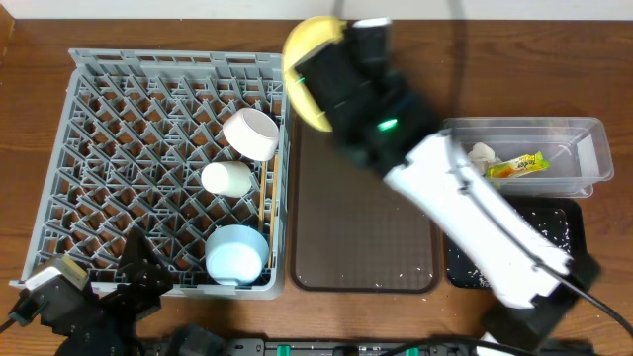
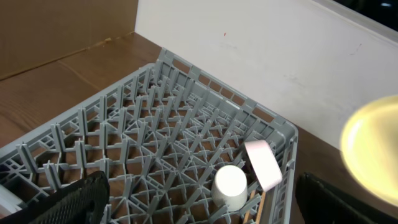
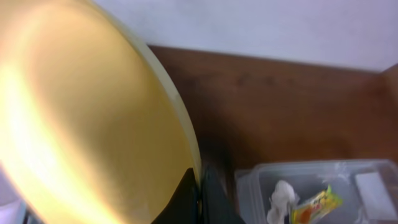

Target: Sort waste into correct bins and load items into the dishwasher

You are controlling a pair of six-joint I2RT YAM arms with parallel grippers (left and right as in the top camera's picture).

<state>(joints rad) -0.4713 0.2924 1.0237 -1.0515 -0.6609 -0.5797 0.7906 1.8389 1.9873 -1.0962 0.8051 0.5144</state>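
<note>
My right gripper (image 3: 200, 198) is shut on the rim of the round yellow plate (image 3: 81, 112). It holds the plate tilted on edge above the back right corner of the grey dish rack (image 1: 119, 109), where the overhead view shows the plate (image 1: 305, 49). In the rack are a pinkish-white small bowl (image 1: 250, 133), a cream cup (image 1: 227, 179), a light blue bowl (image 1: 237, 254) and wooden chopsticks (image 1: 263, 203). My left gripper (image 1: 146, 272) is open and empty over the rack's front edge. The clear bin (image 1: 584, 148) holds the white tissue (image 1: 482, 153) and the snack wrapper (image 1: 516, 166). The black bin (image 1: 564, 222) holds whitish crumbs.
A brown serving tray (image 1: 361, 218) lies between the rack and the bins, with a few crumbs near its front edge. My right arm stretches diagonally over the tray and both bins. A white wall stands behind the table.
</note>
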